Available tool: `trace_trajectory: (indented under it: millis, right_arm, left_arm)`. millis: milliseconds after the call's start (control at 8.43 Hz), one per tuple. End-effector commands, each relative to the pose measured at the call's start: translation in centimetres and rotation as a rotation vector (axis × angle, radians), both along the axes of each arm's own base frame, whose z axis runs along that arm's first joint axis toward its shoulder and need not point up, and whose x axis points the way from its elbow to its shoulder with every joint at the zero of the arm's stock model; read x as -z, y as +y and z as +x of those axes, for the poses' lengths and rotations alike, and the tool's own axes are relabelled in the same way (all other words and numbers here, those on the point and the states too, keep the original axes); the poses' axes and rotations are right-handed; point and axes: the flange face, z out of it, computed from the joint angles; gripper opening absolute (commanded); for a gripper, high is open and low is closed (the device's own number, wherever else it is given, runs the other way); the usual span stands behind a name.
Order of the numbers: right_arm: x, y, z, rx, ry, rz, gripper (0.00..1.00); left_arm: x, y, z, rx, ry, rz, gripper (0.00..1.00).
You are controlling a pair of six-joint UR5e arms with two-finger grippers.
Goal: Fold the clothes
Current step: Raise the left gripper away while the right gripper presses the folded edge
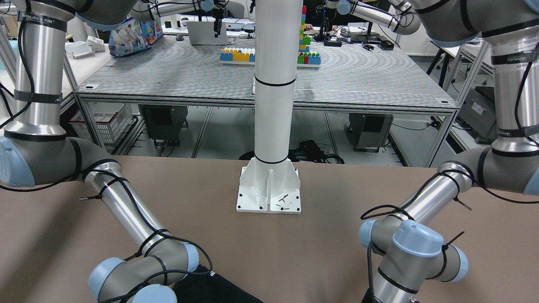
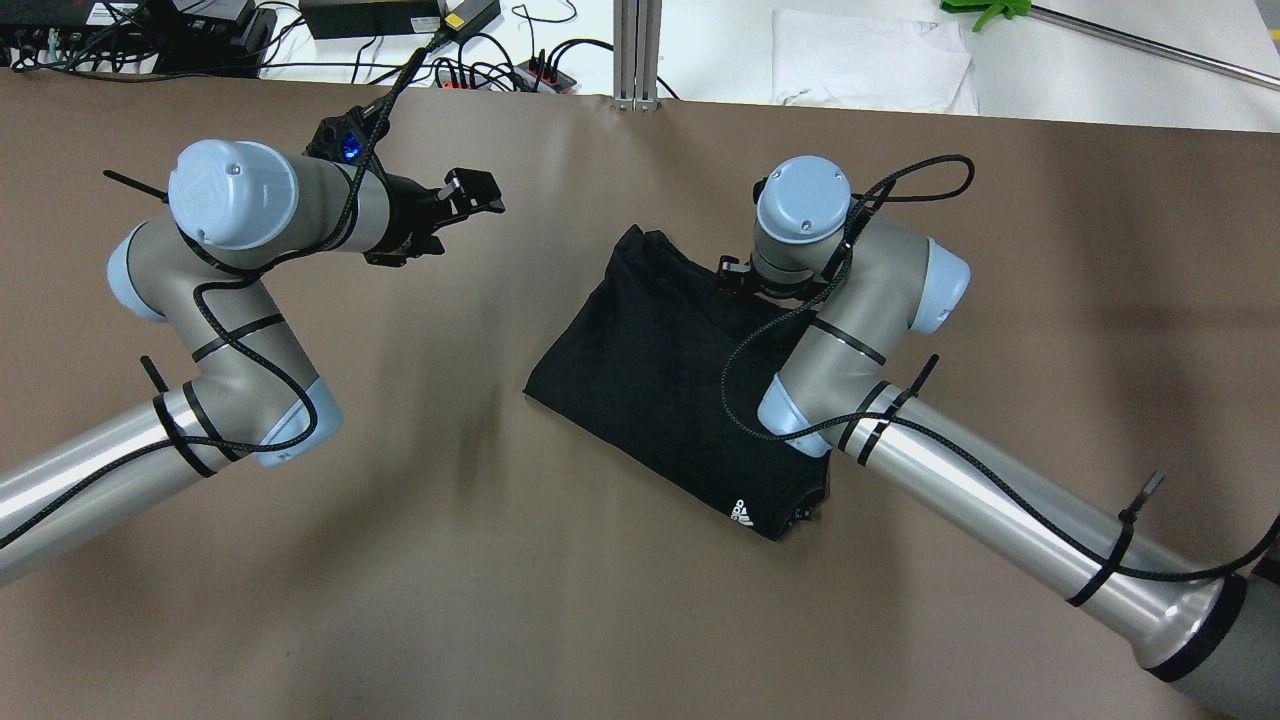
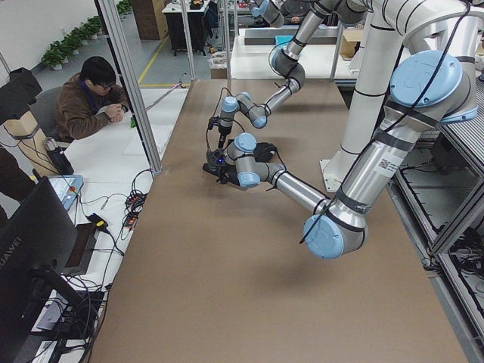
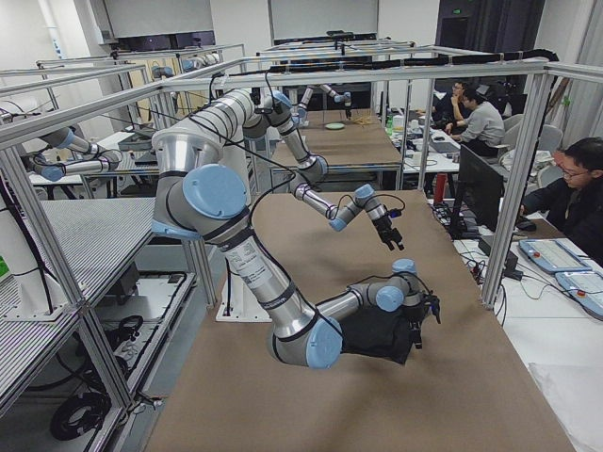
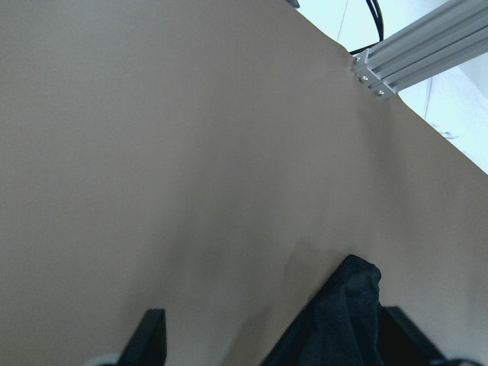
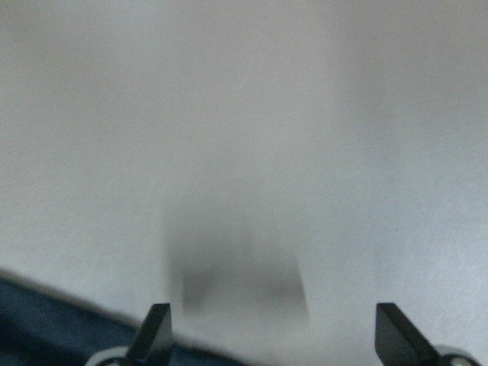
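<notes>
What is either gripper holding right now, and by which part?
Nothing is held. The left gripper and the right gripper are both open and empty; the black garment lies on the table.

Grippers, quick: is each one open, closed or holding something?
Left gripper: open, holding nothing.
Right gripper: open, holding nothing.

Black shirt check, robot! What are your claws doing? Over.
Left gripper open, clear of black shirt. Right gripper open, empty, by its edge. Shirt lies folded over on table. Nothing blocking.
</notes>
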Motion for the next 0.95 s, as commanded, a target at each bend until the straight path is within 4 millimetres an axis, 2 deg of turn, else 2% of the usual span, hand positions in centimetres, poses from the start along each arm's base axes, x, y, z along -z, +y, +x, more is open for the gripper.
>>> trace_trajectory:
  millis: [0,119,356,712,831]
  right_arm:
    - [-2.2,-2.8,3.3,0.010,0.049,0.021,0.94]
    - [-1.0,-3.5,4.4,0.003,0.036,0.031,0.94]
    - [0.8,-3.0,3.1,-0.012,0.003,0.031,0.94]
    - [5.7,2.5,-2.4,-0.020,-0.133,0.048,0.94]
    - [5.7,3.9,-4.0,-0.023,-0.147,0.023,0.94]
  left_arm:
    - [0.5,-0.1,0.1,0.003,0.004,0.002,1.00]
    - [0.3,-0.3,0.0,0.003,0.000,0.001,1.00]
    - [0.2,-0.4,0.0,0.004,-0.001,-0.001,1.00]
    - [0.6,-0.2,-0.2,0.000,0.006,0.002,1.00]
    - [0.5,-0.3,-0.3,0.001,0.005,0.001,1.00]
